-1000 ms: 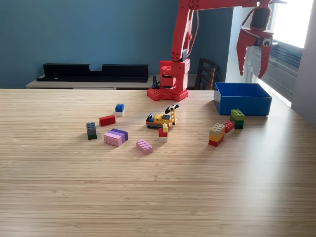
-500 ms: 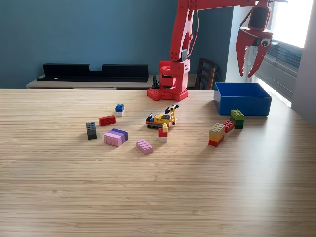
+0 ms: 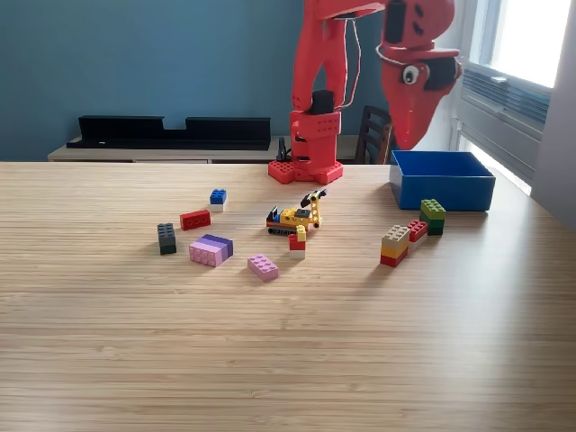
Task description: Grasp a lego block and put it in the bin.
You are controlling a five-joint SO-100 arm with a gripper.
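Observation:
The blue bin stands on the table at the exterior view's right. Lego blocks lie scattered: a green stack, a small red block and a tan, yellow and red stack just in front of the bin; a pink block, a pink and purple block, a dark grey block, a red block and a blue and white block further left. My red gripper hangs point down, high above the table and over the bin's left edge. It is seen edge-on, and nothing shows in it.
The arm's red base is at the table's far edge. A small yellow toy digger and a red, yellow and white piece sit mid-table. Behind are a black shelf unit, a dark chair and a window at the right.
The gripper has swung from above the bin's far right side to the left and turned, now hanging over the bin's left edge. No block has moved.

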